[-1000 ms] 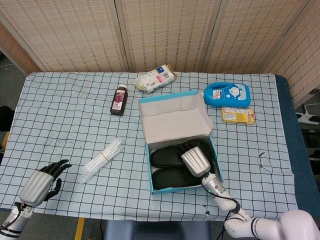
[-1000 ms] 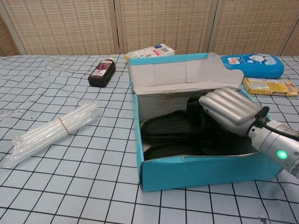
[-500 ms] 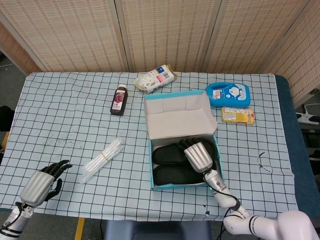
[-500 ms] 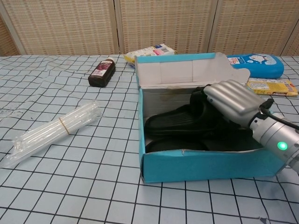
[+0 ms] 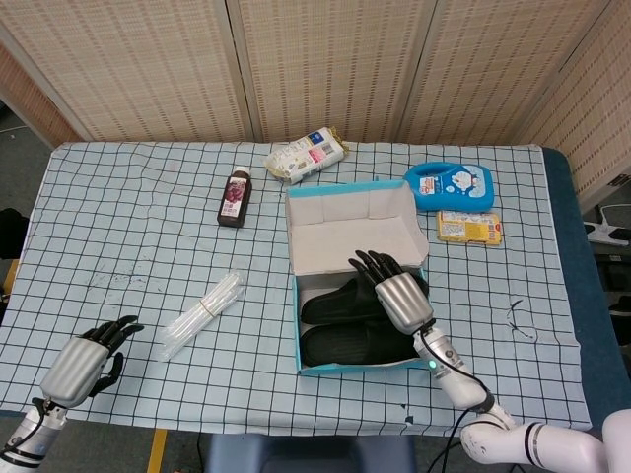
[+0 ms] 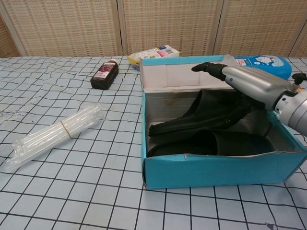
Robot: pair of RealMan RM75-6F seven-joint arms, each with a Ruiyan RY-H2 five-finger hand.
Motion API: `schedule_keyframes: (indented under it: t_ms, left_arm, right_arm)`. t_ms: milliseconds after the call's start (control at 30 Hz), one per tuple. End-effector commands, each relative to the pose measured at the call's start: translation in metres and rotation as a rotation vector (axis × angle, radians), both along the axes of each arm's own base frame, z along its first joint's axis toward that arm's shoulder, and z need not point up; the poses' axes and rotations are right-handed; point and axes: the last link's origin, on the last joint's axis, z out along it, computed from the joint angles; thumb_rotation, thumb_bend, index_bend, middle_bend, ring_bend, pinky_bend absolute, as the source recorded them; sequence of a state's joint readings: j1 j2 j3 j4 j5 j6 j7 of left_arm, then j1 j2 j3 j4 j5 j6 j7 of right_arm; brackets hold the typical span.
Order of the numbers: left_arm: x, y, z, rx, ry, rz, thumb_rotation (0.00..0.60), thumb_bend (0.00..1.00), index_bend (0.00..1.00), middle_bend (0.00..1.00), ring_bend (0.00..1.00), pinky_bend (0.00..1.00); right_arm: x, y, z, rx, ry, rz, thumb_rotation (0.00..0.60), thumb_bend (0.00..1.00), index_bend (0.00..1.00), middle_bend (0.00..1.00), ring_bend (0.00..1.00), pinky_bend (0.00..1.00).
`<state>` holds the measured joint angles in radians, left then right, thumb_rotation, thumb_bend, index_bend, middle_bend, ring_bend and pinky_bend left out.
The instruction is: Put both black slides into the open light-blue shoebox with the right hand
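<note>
Head view: right robot hand (image 5: 390,292) raised over the open light-blue shoebox (image 5: 300,325), fingers extended and spread, gripping nothing. Both black slides (image 5: 347,325) inside the box, lying side by side, toes pointing to the right wall. Box lid (image 5: 347,227) folded back, white inside facing up.

Chest view: same right robot hand (image 6: 244,84) held level above the box interior, fingertips pointing toward the lid, thumb down against the rear slide. Rear slide (image 6: 206,112) tilted up against the back of the box, front slide (image 6: 225,143) lying flatter behind the near wall.

Left robot hand (image 5: 84,357) low at the near-left corner of the checkered worktop (image 5: 128,217), fingers loosely apart, empty. Elsewhere on the worktop: bundle of clear tubes (image 5: 200,314) left of the box, dark bottle (image 5: 234,197) beyond it, snack packet (image 5: 307,155) near the far edge, blue bottle (image 5: 449,185) and yellow packet (image 5: 468,228) right of the lid.
</note>
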<state>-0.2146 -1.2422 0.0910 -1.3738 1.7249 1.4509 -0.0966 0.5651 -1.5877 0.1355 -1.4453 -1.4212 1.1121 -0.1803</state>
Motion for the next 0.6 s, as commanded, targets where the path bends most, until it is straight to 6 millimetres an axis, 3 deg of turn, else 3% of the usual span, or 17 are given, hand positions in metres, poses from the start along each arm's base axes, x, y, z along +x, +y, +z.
schedule_keyframes:
  t_ms: [33, 233, 300, 367, 433, 500, 600]
  left_arm:
    - [0.0, 0.0, 0.0, 0.001, 0.003, -0.004, 0.6, 0.71, 0.21, 0.14, 0.23, 0.45]
    - [-0.001, 0.0, 0.0, -0.004, 0.003, -0.001, 0.6, 0.71, 0.21, 0.14, 0.23, 0.45]
    - [-0.001, 0.0, 0.001, -0.003, 0.003, 0.001, 0.6, 0.71, 0.21, 0.14, 0.23, 0.45]
    - [-0.001, 0.0, 0.0, -0.004, -0.001, 0.005, 0.6, 0.71, 0.21, 0.14, 0.23, 0.45]
    - [-0.001, -0.001, 0.0, -0.005, 0.0, 0.001, 0.6, 0.71, 0.21, 0.14, 0.23, 0.45]
    - [-0.001, -0.001, 0.0, -0.004, 0.005, -0.003, 0.6, 0.71, 0.21, 0.14, 0.23, 0.45]
    - [-0.001, -0.001, -0.001, -0.01, 0.005, 0.004, 0.6, 0.71, 0.21, 0.14, 0.23, 0.45]
  right_arm:
    - [-0.001, 0.0, 0.004, 0.014, -0.01, -0.008, 0.6, 0.0, 0.0, 0.0, 0.0, 0.09]
    - [0.002, 0.008, 0.024, 0.025, -0.108, -0.035, 0.6, 0.0, 0.0, 0.01, 0.0, 0.1]
    - [0.002, 0.012, 0.032, -0.009, -0.125, -0.023, 0.6, 0.0, 0.03, 0.09, 0.02, 0.18]
    - [0.0, 0.015, 0.04, -0.076, -0.13, -0.004, 0.6, 0.0, 0.12, 0.18, 0.09, 0.33]
    - [-0.003, 0.017, 0.045, -0.149, -0.121, 0.014, 0.6, 0.0, 0.27, 0.34, 0.24, 0.47]
    - [-0.008, 0.019, 0.046, -0.189, -0.102, 0.016, 0.6, 0.0, 0.37, 0.45, 0.36, 0.56]
    - [-0.016, 0.019, 0.045, -0.21, -0.074, -0.006, 0.6, 0.0, 0.51, 0.52, 0.43, 0.65]
